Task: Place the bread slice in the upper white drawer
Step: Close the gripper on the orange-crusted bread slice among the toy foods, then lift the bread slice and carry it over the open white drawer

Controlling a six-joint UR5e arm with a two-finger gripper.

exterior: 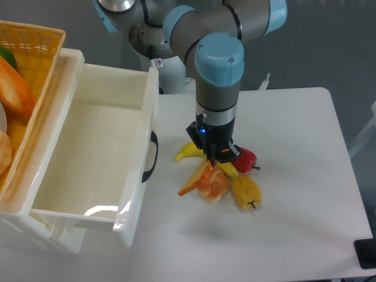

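The bread slice (192,180) is tilted on edge at the table's middle, its orange crust pointing down-left and its upper corner rising between my fingers. My gripper (210,165) points straight down and is shut on that corner. The slice leans against a round orange bun (215,185). The upper white drawer (138,182) stands pulled open to the left, its black handle (151,156) facing the gripper, and nothing shows inside it.
A yellow banana (187,153) lies behind the slice. A red pepper (245,158) and a yellow pepper (247,191) sit just right of the gripper. A woven yellow basket (36,56) with orange food rests on top of the drawer unit at far left.
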